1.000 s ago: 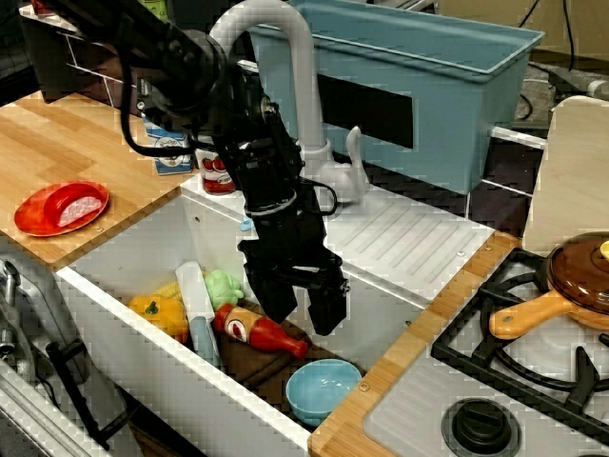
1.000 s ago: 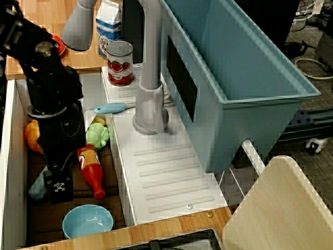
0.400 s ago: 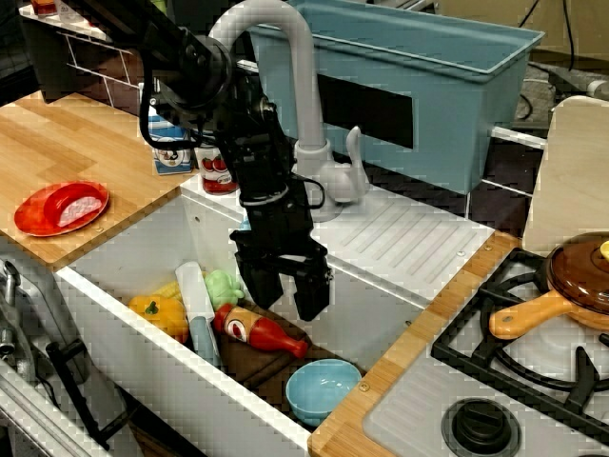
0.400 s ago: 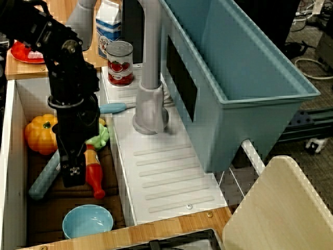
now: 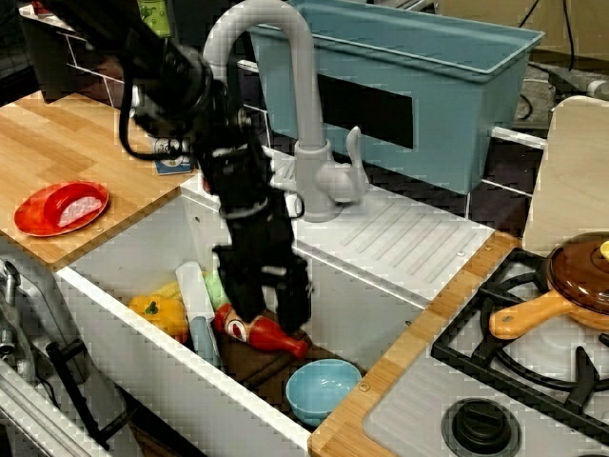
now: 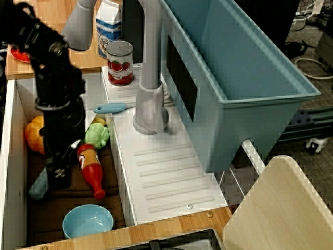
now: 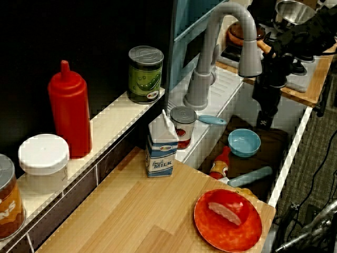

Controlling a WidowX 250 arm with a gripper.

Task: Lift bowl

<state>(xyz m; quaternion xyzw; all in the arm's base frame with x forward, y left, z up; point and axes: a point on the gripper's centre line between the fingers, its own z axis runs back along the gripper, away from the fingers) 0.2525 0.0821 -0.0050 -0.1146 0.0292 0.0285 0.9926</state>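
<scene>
- View from the front of the counter: the gripper (image 5: 269, 322) hangs low in the sink (image 5: 124, 328), jaws apart and empty, over the ketchup bottle (image 5: 262, 331); the bowl (image 5: 322, 389) sits upright near the stove-side corner.
- View from above: gripper (image 6: 58, 175) beside the bottle (image 6: 92, 172), bowl (image 6: 88, 221) well apart from it.
- View from the shelf end: bowl (image 7: 244, 142) rests on the dark mat (image 7: 274, 145), gripper (image 7: 261, 120) just above it.

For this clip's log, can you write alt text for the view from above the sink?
A black robot gripper hangs low in the white sink, short of the small round light blue plastic bowl resting empty at the near end. A red ketchup bottle lies beside the gripper.
</scene>
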